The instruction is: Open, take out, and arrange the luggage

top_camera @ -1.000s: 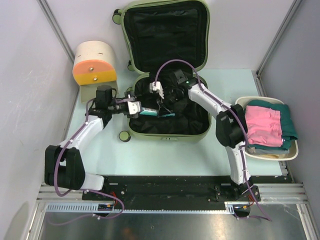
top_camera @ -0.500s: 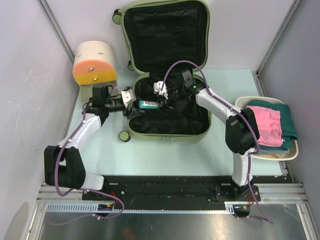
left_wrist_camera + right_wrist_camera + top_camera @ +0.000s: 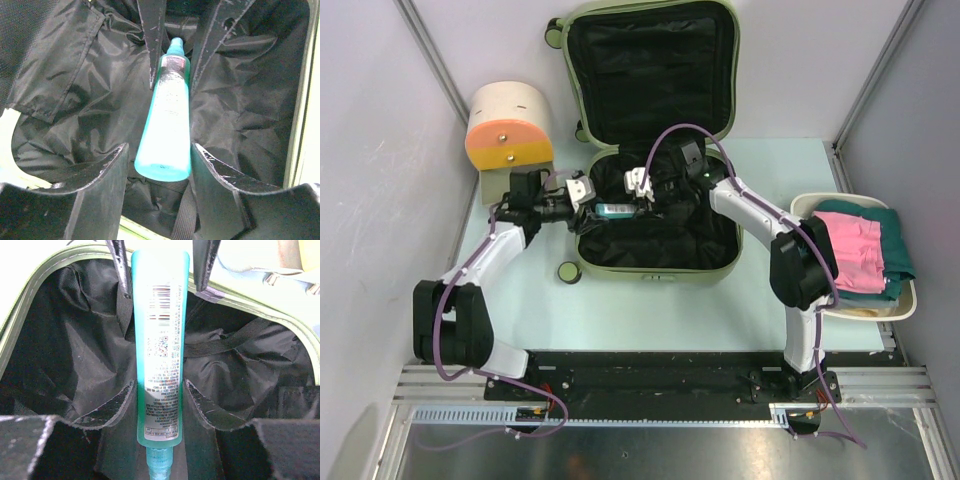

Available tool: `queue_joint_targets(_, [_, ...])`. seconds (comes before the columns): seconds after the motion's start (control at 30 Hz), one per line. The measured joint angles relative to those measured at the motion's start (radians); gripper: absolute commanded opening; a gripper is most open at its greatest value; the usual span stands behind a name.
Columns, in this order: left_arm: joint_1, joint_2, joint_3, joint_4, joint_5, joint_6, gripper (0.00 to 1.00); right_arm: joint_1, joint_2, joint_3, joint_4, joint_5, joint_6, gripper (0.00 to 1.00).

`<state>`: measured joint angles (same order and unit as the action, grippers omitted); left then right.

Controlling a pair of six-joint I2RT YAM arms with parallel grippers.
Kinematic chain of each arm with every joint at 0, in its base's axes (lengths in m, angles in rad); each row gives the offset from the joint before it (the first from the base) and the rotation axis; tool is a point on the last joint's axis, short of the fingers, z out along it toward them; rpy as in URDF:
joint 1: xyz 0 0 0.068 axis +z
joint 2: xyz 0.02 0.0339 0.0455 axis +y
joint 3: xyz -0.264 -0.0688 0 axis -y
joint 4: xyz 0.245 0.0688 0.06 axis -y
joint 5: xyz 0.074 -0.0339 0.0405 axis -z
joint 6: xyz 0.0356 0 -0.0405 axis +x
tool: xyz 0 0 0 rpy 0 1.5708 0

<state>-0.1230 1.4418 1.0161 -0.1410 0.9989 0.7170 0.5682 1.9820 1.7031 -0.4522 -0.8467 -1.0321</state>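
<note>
Bright, even light; slightly soft close-ups.

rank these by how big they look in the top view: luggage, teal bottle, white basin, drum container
1. luggage, by far
2. white basin
3. drum container, close behind the basin; it may sit nearer the camera, so this is unsure
4. teal bottle, smallest

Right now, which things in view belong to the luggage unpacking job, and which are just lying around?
Job: luggage; teal bottle in it; probably the basin of folded clothes.
Lying about: cream-and-orange drum container.
</note>
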Motion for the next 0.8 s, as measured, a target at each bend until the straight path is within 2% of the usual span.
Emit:
queue_joint_targets(0.27, [-0.023,0.008,0.005,-0.020,-0.035,0.009,0.43,0.006,0.000,0.000,-0.012,0.014,-0.043,0.00])
queue_joint_targets(0.3, [-0.026,0.008,0.006,-0.023,-0.039,0.007,0.31,0.006,0.000,0.000,-0.015,0.016,-0.044,0.00])
queue_joint_targets(0.37, [-0.029,0.008,0.009,-0.027,-0.048,-0.002,0.17,0.006,0.000,0.000,-0.018,0.019,-0.045,0.00])
queue_joint_targets(0.4, [-0.031,0.008,0.012,-0.031,-0.053,-0.010,0.05,0.006,0.000,0.000,-0.019,0.019,-0.045,0.00])
queue_joint_targets(0.43, [-0.032,0.008,0.014,-0.034,-0.055,-0.015,0.01,0.006,0.000,0.000,-0.019,0.021,-0.044,0.00])
queue_joint_targets(0.5, [-0.032,0.008,0.018,-0.037,-0.062,-0.035,0.00,0.006,0.000,0.000,-0.019,0.023,-0.041,0.04])
queue_joint_targets(0.53, [-0.032,0.008,0.019,-0.037,-0.067,-0.042,0.00,0.005,0.000,0.000,-0.018,0.023,-0.037,0.14])
queue_joint_targets(0.57, [-0.032,0.008,0.019,-0.038,-0.072,-0.051,0.00,0.005,0.000,0.000,-0.018,0.024,-0.033,0.49])
queue_joint_targets(0.63, [-0.032,0.008,0.018,-0.039,-0.080,-0.071,0.00,0.005,0.000,0.000,-0.016,0.029,-0.012,0.68])
queue_joint_targets(0.67, [-0.031,0.008,0.018,-0.038,-0.084,-0.092,0.00,0.006,0.000,0.000,-0.013,0.035,0.000,0.82])
queue_joint_targets(0.77, [-0.008,0.007,0.019,-0.040,-0.101,-0.151,0.00,0.003,-0.003,-0.001,0.010,0.057,0.044,0.99])
queue_joint_targets(0.8, [0.010,0.007,0.019,-0.042,-0.103,-0.174,0.00,0.002,-0.006,-0.003,0.019,0.062,0.060,1.00])
